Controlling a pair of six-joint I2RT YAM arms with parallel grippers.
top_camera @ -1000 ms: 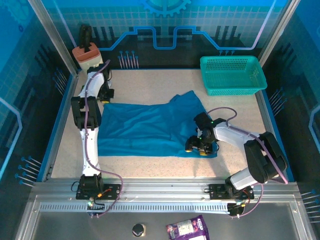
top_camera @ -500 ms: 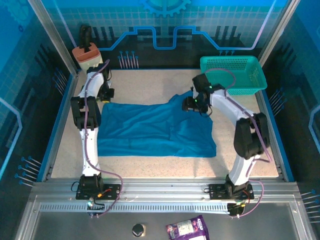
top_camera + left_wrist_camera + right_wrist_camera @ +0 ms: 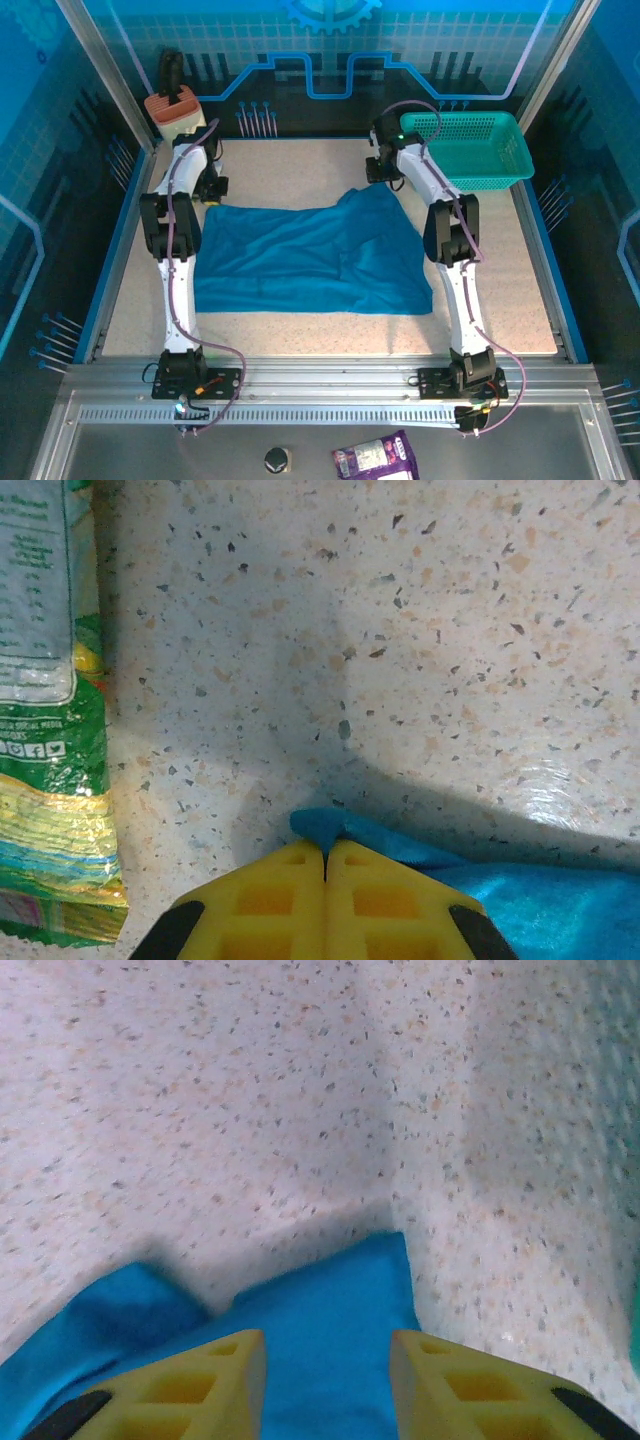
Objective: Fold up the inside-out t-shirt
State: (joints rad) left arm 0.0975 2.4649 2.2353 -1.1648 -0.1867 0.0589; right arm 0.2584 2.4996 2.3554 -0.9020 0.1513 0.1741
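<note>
Speckled table (image 3: 290, 170), inside-out t-shirt (image 3: 300, 260) — long axis left-right, left hand (image 3: 325, 855) pinching its corner, right hand (image 3: 327, 1360) spread

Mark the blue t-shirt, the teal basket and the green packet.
t-shirt (image 3: 300, 262), top external view, middle of the spread cloth.
teal basket (image 3: 475, 178), top external view, its near wall.
green packet (image 3: 45, 780), left wrist view, its printed face.

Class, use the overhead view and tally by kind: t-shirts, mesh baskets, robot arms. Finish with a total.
blue t-shirt: 1
teal mesh basket: 1
robot arms, left arm and right arm: 2
Total: 4
</note>
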